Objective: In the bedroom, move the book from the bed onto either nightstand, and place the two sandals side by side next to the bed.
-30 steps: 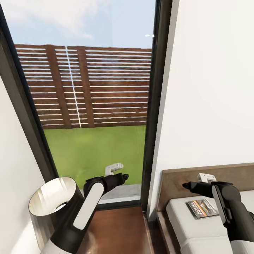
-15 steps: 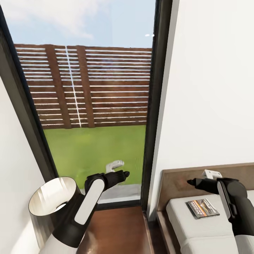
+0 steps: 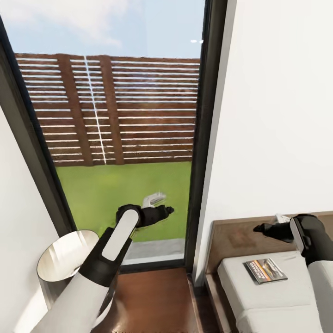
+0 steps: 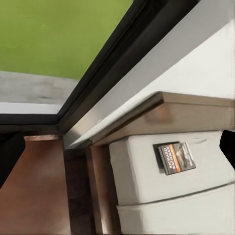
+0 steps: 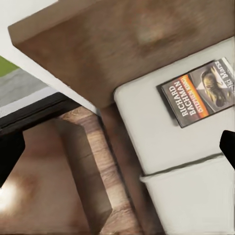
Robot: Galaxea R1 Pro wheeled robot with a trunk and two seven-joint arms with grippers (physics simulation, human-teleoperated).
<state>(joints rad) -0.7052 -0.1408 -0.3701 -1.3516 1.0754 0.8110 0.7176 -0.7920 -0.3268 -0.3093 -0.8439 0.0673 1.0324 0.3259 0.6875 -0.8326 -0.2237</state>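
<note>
The book (image 3: pixel 264 270) lies flat on the bed's pale mattress (image 3: pixel 259 300), close to the wooden headboard (image 3: pixel 236 238); its dark cover with an orange picture also shows as the book (image 4: pixel 175 157) and the book (image 5: pixel 200 97). My right gripper (image 3: pixel 257 228) hovers above and behind the book, in front of the headboard, open and empty. My left gripper (image 3: pixel 167 211) hangs in front of the window, above the nightstand (image 3: pixel 152 296), open and empty too. The sandals are out of view.
A metallic lamp shade (image 3: pixel 64 261) stands at the nightstand's left, beside my left arm. A tall dark-framed window (image 3: pixel 203 138) looks onto grass and a slatted fence. White walls flank it, and a narrow gap separates nightstand and bed frame (image 4: pixel 100 191).
Both arms have lifted: the left gripper rose in front of the window, the right gripper rose and drew back to the right. The book has not moved.
</note>
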